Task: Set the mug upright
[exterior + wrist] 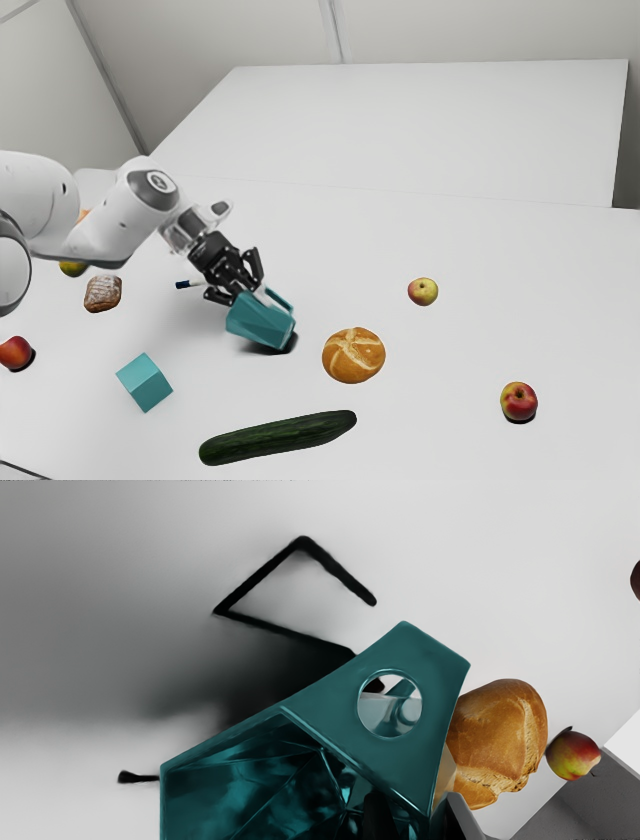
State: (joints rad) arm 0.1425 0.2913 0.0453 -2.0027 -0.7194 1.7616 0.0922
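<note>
The teal mug (260, 322) is tilted over on its side, with a dark shadow below it on the table. My gripper (262, 292) reaches down to its upper edge from the exterior view's upper left. In the wrist view the faceted inside of the mug (250, 790) and a flat teal side with a round hole show. The gripper (415, 812) is shut on the mug's wall, one dark finger inside the mug and the other outside. Whether the mug touches the table is unclear.
Near the mug are a bread roll (353, 355), a teal cube (145, 382), a cucumber (278, 437) and a dark-tipped stick (184, 285). Apples (423, 291) (519, 400) lie toward the exterior view's right; a pastry (103, 293) and a red fruit (15, 352) lie left.
</note>
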